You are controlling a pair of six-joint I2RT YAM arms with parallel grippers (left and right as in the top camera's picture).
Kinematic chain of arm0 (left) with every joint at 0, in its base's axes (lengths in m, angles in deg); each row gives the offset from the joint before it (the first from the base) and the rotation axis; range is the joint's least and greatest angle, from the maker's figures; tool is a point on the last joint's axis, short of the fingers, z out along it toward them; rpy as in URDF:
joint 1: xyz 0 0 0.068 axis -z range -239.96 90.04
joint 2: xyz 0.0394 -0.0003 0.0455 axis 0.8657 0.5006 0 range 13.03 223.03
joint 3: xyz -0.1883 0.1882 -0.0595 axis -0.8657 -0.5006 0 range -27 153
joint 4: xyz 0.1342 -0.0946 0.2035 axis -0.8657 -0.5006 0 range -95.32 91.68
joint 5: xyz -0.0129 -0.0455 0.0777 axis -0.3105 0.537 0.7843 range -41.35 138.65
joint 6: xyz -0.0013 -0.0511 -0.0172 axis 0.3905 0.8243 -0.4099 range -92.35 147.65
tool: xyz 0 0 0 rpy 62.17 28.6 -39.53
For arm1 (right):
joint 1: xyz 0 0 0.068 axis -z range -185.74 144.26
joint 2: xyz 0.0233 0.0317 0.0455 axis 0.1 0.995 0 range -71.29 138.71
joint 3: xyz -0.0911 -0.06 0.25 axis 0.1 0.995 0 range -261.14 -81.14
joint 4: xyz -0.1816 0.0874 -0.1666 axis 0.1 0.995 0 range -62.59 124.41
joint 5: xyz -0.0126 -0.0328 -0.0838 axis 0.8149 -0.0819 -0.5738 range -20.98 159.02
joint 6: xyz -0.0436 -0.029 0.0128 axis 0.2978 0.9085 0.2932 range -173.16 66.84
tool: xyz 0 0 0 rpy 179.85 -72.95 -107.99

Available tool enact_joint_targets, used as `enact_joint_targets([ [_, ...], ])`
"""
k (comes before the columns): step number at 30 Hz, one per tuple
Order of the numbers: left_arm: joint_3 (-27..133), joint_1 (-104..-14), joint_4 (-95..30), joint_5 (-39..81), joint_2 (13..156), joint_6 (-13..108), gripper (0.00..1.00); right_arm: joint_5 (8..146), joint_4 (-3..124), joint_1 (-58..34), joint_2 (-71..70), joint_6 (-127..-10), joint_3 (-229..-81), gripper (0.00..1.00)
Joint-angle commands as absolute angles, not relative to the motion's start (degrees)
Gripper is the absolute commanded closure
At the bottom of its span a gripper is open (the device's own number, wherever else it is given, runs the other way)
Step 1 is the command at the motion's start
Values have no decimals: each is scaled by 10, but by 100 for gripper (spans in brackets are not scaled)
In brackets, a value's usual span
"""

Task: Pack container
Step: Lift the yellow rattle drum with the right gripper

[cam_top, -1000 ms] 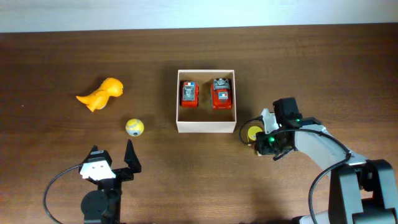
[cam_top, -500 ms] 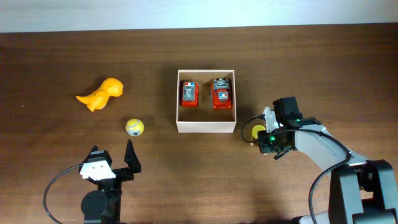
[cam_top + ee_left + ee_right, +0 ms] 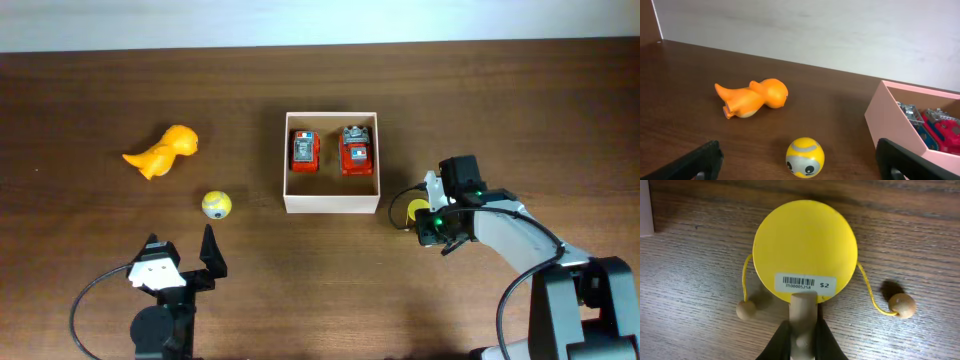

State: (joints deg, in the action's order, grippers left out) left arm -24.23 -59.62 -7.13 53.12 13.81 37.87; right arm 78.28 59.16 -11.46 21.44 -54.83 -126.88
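Soft, even light from above. The dark brown wooden tabletop (image 3: 100, 260) carries a faint sheen; shadows are short and weak. In the left wrist view the square white-walled cardboard container (image 3: 886, 116) looks pinkish.

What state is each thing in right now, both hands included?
container: open-topped, partly filled.
red cars: both inside the container, side by side.
orange dinosaur: lying outside, untouched.
yellow ball: outside, untouched.
yellow drum: beside the container, handle gripped.
right hand: shut on the drum's handle.
left hand: open, empty.
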Motion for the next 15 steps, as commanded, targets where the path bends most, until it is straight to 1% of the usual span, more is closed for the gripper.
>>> enact_joint_targets([
  [1, -245, -599, -70, 529, 133, 369, 1, 762, 588, -113, 220, -552, -1271, 90],
  [8, -245, -599, -70, 529, 133, 369, 1, 762, 580, -113, 220, -551, -1281, 90],
  [15, -245, -599, -70, 529, 133, 369, 1, 762, 605, -113, 220, -551, -1361, 89],
])
